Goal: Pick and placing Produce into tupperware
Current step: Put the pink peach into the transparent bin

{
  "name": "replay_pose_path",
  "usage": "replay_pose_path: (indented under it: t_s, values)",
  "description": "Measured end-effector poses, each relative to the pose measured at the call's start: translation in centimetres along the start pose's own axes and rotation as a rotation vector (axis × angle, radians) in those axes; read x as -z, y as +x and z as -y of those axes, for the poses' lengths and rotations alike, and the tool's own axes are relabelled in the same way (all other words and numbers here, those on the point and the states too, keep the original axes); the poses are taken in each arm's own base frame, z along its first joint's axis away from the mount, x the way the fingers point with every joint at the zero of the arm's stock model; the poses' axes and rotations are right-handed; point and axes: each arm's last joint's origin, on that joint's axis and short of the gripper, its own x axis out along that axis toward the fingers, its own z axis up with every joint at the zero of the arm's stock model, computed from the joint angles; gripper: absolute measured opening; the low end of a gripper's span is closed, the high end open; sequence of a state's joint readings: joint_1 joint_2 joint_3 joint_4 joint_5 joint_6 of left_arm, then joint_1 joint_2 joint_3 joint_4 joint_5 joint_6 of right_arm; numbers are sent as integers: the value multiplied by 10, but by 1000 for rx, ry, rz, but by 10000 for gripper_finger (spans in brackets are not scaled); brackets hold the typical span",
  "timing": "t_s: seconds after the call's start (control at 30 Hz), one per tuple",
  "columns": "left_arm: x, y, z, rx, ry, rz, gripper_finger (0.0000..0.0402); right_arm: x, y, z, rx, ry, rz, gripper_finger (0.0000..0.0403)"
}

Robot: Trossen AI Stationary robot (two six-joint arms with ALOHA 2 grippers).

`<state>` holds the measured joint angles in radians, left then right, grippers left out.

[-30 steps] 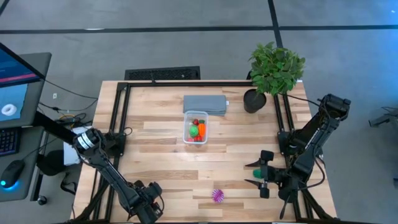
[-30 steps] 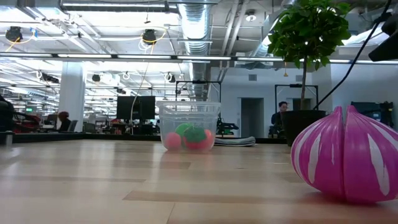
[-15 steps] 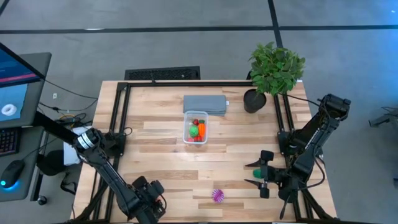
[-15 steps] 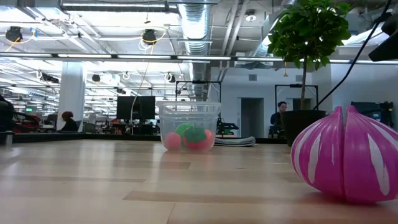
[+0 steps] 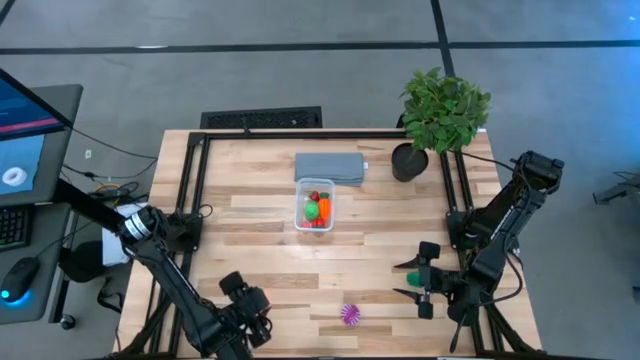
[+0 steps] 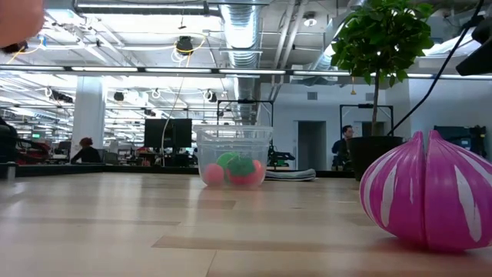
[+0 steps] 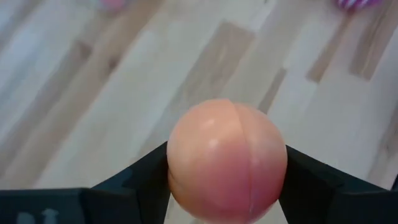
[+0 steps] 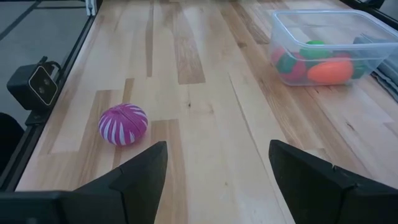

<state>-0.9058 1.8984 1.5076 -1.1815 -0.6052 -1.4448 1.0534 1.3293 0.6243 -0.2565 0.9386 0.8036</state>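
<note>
Bare table (image 5: 260, 250) up to tupperware (image 5: 316, 208)

The table (image 5: 260, 250) is pale, matt planked wood. The tupperware (image 5: 315, 208) is clear glossy plastic. The peach-pink fruit (image 7: 227, 158) looks smooth, softly shiny plastic.

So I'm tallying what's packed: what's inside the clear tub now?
The tupperware holds red, green and orange produce, plus a pink piece in the low view. Anything beneath them is covered.

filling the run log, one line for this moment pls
left gripper: shut on round peach toy fruit | right gripper: open, idle | clear plastic tub: partly filled
</note>
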Motion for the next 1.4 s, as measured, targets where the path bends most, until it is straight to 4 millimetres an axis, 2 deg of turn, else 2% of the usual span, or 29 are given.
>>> replay_pose_path:
  t_s: [0.27,1.03,1.4]
  values:
    - [-13,-1,-7,-79,68,114,245,0,0,0,-2,0,-2,306]
    - [-55,21,-18,-238,186,356,243,4,1,1,-12,1,-19,306]
    - [-65,24,-21,-296,183,484,244,4,1,1,-12,2,-19,306]
